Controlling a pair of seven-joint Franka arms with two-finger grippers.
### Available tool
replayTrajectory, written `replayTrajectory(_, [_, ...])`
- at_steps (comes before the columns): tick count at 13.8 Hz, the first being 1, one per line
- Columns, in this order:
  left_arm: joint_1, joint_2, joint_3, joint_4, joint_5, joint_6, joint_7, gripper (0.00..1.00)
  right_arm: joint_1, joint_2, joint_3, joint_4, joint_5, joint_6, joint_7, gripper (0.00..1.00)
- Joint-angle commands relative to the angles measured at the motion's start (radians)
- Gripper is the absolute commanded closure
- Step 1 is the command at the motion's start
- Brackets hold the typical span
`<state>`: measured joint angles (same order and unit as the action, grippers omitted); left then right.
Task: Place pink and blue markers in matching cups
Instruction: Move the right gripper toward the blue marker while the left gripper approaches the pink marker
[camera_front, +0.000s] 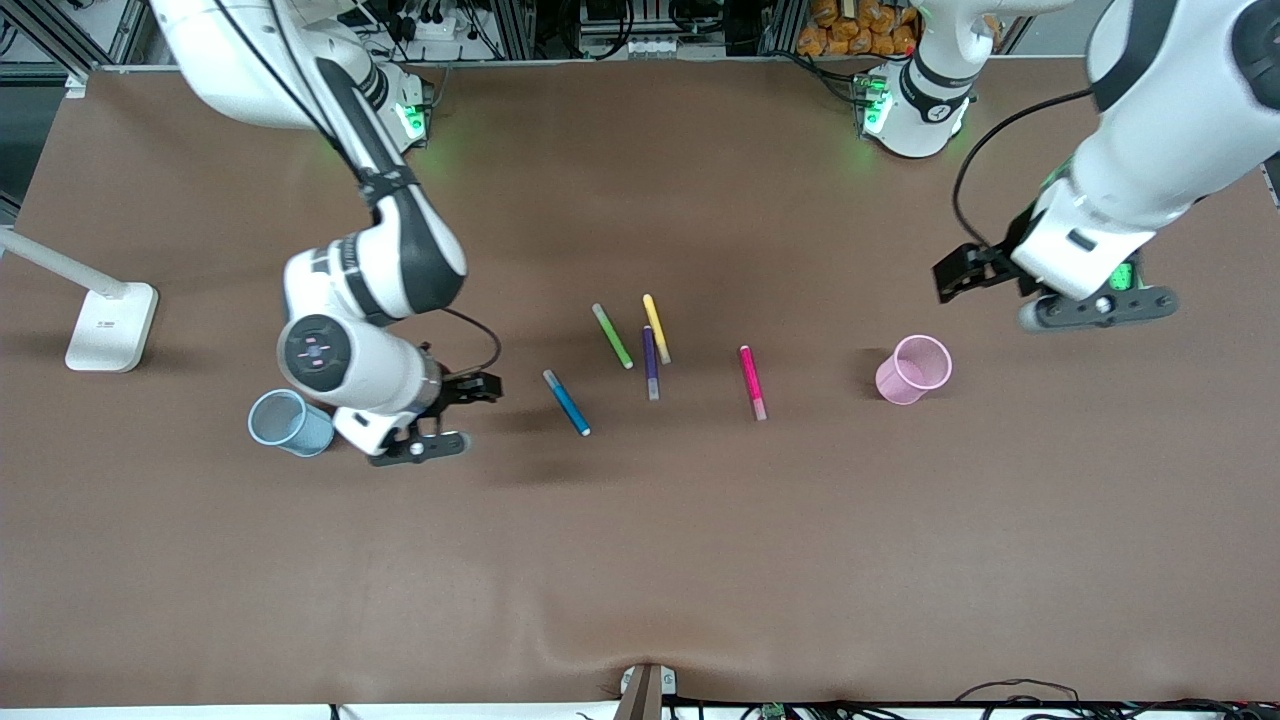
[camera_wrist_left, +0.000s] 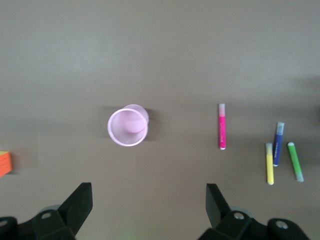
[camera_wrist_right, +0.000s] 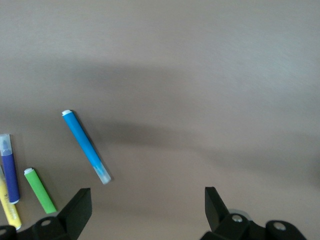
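The blue marker (camera_front: 566, 402) lies on the brown table, between the pale blue cup (camera_front: 290, 423) and the other pens. The pink marker (camera_front: 752, 382) lies between those pens and the pale pink cup (camera_front: 913, 370). Both cups stand upright and empty. My right gripper (camera_front: 418, 447) is open and empty, over the table between the blue cup and the blue marker (camera_wrist_right: 86, 146). My left gripper (camera_front: 1095, 308) is open and empty, over the table beside the pink cup (camera_wrist_left: 128, 125), toward the left arm's end. The pink marker (camera_wrist_left: 222, 126) also shows in the left wrist view.
A green pen (camera_front: 612, 336), a yellow pen (camera_front: 656, 328) and a dark purple pen (camera_front: 650, 362) lie together between the two markers. A white stand base (camera_front: 110, 325) sits at the right arm's end. An orange object (camera_wrist_left: 4, 163) shows at the left wrist view's edge.
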<state>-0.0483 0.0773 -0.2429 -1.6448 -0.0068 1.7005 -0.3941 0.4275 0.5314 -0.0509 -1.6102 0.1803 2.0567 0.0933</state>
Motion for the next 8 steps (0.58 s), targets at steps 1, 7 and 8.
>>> replayTrajectory(1, [-0.001,0.062,-0.044,0.022,-0.007,0.048,-0.107,0.0,0.039,-0.001,-0.01,-0.089,0.014,0.124,-0.115,0.02])
replayTrajectory(7, [-0.116,0.225,-0.053,0.022,0.002,0.183,-0.268,0.0,0.135,0.028,-0.012,-0.159,0.013,0.247,-0.112,0.41])
replayTrajectory(8, [-0.126,0.245,-0.052,0.02,0.007,0.188,-0.278,0.0,0.143,0.039,-0.012,-0.16,0.013,0.264,-0.113,0.41])
